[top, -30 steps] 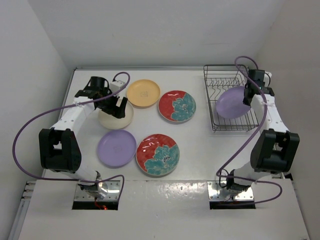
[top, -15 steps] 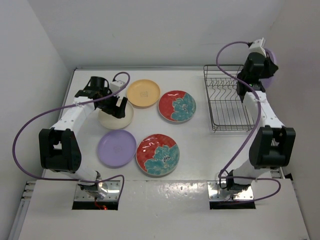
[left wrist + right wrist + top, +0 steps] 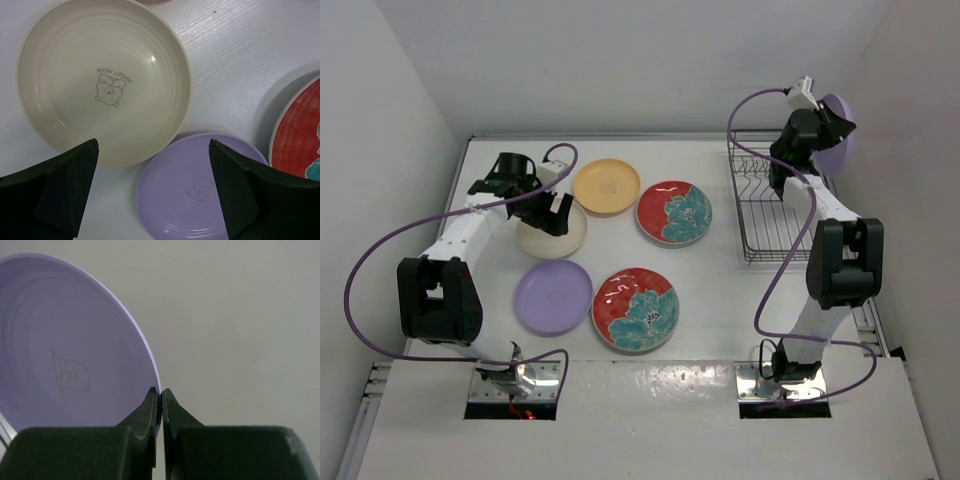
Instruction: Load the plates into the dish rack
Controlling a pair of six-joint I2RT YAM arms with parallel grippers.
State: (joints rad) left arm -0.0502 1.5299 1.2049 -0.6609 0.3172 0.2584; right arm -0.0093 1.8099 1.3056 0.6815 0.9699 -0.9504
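Nothing's slotted into the dish rack (image 3: 770, 215) yet as far as I can see. The right fingers (image 3: 156, 405) are pinched tight on the rim of one lilac plate (image 3: 60, 350), held up in the air by the rack's far right corner. The other five plates lie flat on the worktop (image 3: 720, 290). The left fingers (image 3: 556, 214) are spread wide and empty just over the cream plate (image 3: 105, 80), so I'd say we're barely started.
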